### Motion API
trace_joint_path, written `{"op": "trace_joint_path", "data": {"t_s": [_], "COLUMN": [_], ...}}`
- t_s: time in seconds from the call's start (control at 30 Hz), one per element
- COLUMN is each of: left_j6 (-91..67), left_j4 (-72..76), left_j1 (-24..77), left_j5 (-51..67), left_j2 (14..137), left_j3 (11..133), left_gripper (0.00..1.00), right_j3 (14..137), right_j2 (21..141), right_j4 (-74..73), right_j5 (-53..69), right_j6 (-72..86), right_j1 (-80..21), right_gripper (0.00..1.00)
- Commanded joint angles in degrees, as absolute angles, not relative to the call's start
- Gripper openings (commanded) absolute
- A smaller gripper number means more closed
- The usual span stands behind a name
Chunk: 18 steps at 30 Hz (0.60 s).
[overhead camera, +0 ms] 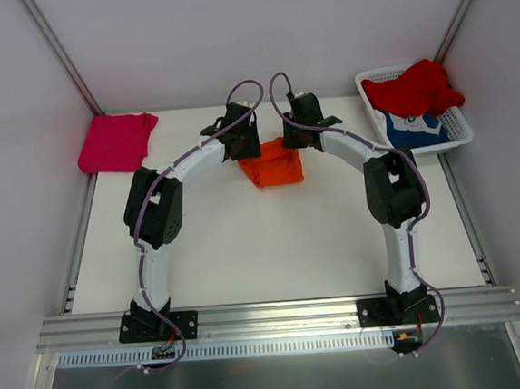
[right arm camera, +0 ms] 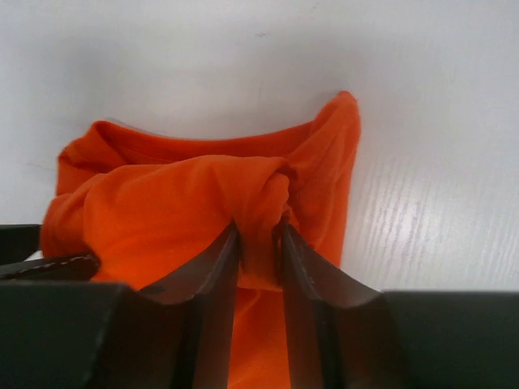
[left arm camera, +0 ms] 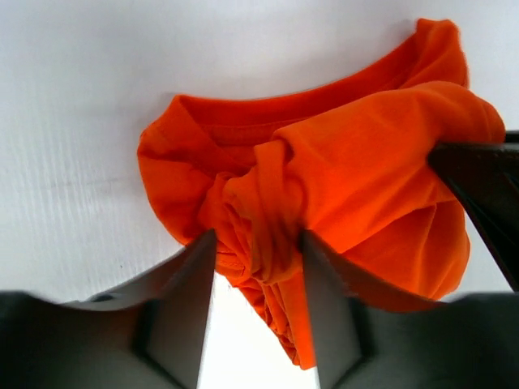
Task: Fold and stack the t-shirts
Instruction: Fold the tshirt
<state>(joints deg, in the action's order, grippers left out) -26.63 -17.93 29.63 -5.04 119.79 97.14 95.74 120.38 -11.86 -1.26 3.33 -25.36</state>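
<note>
A bright orange t-shirt [overhead camera: 274, 164] lies crumpled at the back middle of the table [overhead camera: 274, 248]. Both grippers meet over its far edge. My left gripper [overhead camera: 243, 147] is at its left corner. In the left wrist view the orange t-shirt [left arm camera: 357, 162] hangs as a bunched fold between the parted fingers of that gripper [left arm camera: 259, 239], with table showing beside it. My right gripper [overhead camera: 293, 139] is at the right corner. A narrow fold of the orange t-shirt [right arm camera: 162, 211] sits loosely between that gripper's [right arm camera: 259, 231] slightly parted fingers.
A magenta-pink t-shirt [overhead camera: 117, 141] lies folded at the back left corner. A white lattice basket [overhead camera: 459, 131] at the back right holds a red t-shirt [overhead camera: 415, 88] on top of a blue one with a white print [overhead camera: 413, 126]. Walls enclose the table on three sides.
</note>
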Motion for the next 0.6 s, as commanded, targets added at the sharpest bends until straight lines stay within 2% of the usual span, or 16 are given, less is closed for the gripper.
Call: {"op": "trace_joint_path", "data": {"t_s": [0.0, 0.03, 0.07, 0.13, 0.17, 0.57], "left_j6": [-25.3, -25.1, -25.1, -25.0, -25.0, -26.4], "left_j4": [-20.7, -20.8, -20.8, -20.7, -20.8, -20.8], "left_j1": [28.2, 28.2, 28.2, 28.2, 28.1, 29.3], "left_j5": [-6.4, -6.4, -6.8, -7.0, -7.1, -7.3], "left_j2": [120.8, 120.8, 120.8, 120.7, 120.4, 111.9], "left_j3": [98.6, 98.5, 98.6, 98.4, 98.3, 92.2], "left_gripper": [0.49, 0.58, 0.76, 0.94, 0.99, 0.99], "right_j3": [97.9, 97.8, 97.6, 97.1, 96.9, 92.4], "right_j2": [121.2, 121.2, 121.2, 120.9, 120.6, 113.0], "right_j4": [-13.5, -13.6, -13.6, -13.6, -13.6, -13.5], "right_j5": [-3.7, -3.7, -3.6, -3.7, -3.8, -4.5], "right_j6": [1.8, 1.8, 1.8, 1.8, 1.8, 1.6], "right_j1": [-23.5, -23.5, -23.4, -23.4, -23.4, -23.5], "right_gripper": [0.31, 0.35, 0.39, 0.52, 0.59, 0.61]}}
